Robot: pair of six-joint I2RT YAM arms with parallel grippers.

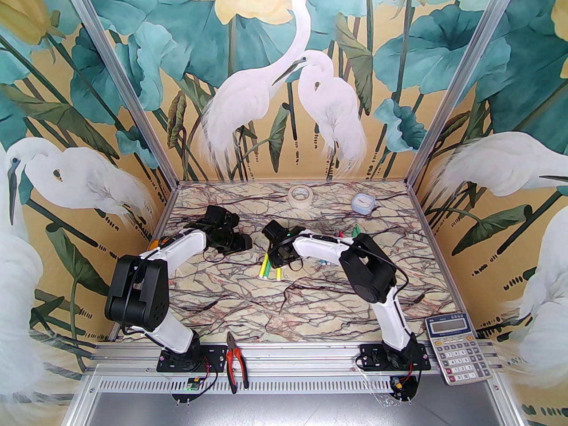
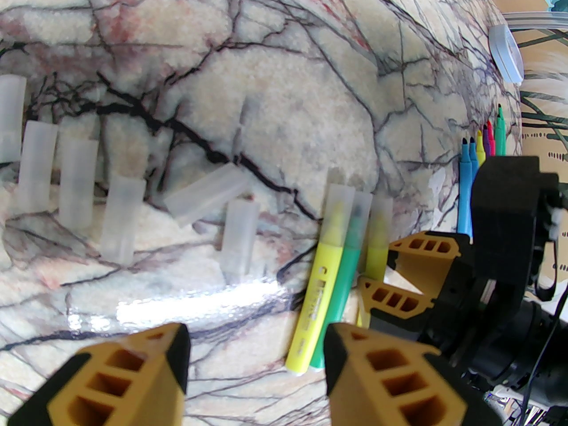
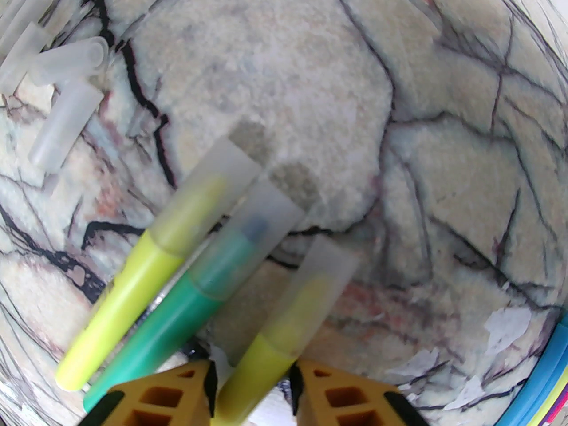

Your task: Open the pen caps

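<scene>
Three capped markers lie side by side: a yellow one [image 3: 128, 291], a green one [image 3: 177, 313] and a second yellow one [image 3: 284, 331]. Each carries a pale translucent cap [image 3: 208, 193]. My right gripper [image 3: 250, 384] is shut on the second yellow marker's body, one finger on each side. Several loose caps [image 2: 206, 198] lie in a row to the left, also seen as loose caps [image 3: 66, 122]. My left gripper [image 2: 255, 349] hovers open above the bare table, just left of the markers, with nothing between its fingers. From above, the left gripper [image 1: 239, 241] and the right gripper [image 1: 277, 260] sit close together mid-table.
Several uncapped markers [image 2: 483, 144] lie grouped behind the right arm [image 1: 346, 233]. A tape roll [image 1: 300, 195] and a small round container [image 1: 363, 203] stand at the back. Red-handled pliers [image 1: 235, 362] and a calculator [image 1: 457, 349] lie at the near edge.
</scene>
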